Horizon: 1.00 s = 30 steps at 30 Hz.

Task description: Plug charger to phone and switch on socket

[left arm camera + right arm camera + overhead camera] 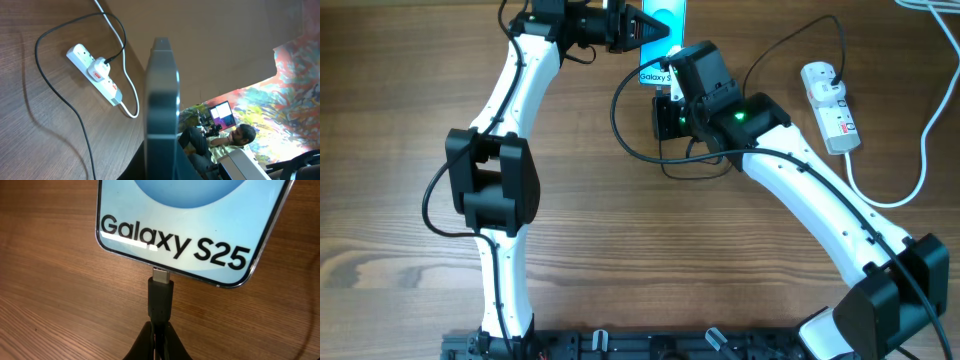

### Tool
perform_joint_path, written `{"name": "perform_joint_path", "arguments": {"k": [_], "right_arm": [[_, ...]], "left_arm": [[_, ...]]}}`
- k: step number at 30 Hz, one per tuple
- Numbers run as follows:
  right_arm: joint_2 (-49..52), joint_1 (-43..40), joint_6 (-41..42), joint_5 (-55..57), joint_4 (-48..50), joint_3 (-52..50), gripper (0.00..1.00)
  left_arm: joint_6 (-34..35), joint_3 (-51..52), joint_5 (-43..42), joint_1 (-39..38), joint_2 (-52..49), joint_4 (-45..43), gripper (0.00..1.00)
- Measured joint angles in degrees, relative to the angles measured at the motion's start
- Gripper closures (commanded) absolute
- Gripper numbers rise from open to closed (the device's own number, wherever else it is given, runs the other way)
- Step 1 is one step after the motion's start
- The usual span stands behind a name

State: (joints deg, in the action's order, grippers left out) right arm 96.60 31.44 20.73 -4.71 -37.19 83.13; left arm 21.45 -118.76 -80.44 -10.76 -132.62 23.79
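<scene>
- The left gripper (642, 30) is clamped on the phone (190, 220). I judge this braces it so the port end faces the other arm and cannot slide under a push.
- The right gripper (159, 332) pinches the charger (160, 297) just behind its tip, which keeps the connector stiff and lined up with the port.
- The metal tip meets the phone's bottom edge, but bare metal shows, so it looks not fully seated.
- The white plug (98, 70) sits in the socket (831, 105), well apart from the phone.
- Of the 2 steps, plugging the charger into the phone is not yet done.
</scene>
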Motion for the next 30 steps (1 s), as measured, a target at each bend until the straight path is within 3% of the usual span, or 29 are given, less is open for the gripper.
{"name": "perform_joint_path", "arguments": {"k": [30], "right_arm": [[0.0, -0.5, 0.0, -1.7, -2.3, 0.0, 0.96]], "left_arm": [[-2.8, 0.0, -1.7, 0.0, 0.0, 0.0, 0.96]]}}
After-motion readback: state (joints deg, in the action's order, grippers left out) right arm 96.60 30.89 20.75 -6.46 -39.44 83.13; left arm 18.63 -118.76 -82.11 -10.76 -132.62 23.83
